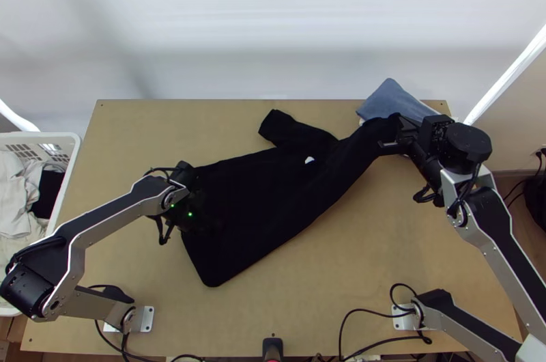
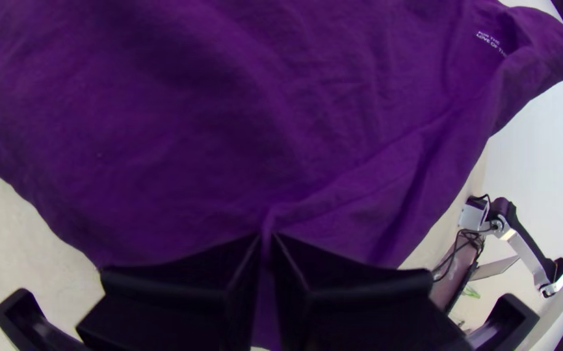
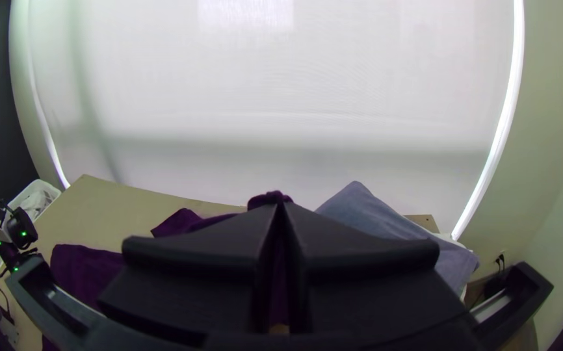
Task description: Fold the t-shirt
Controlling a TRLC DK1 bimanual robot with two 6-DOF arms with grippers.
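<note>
While the left wrist view reveals white lettering [image 2: 491, 44], left hand [image 1: 200, 217] and right hand [image 1: 393, 134] pinch the t-shirt [image 1: 259, 205].

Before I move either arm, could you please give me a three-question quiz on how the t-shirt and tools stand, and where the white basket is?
1. Multiple choice: How does the t-shirt lie?
A) Folded into a neat square
B) Largely spread, not folded up
C) Rolled into a tight bundle

2. True or false: The left tool and the right tool both grip the t-shirt.

3. Fill in: In the top view, the white basket stands by the table's ____ side.

Key: 1. B; 2. True; 3. left
</note>
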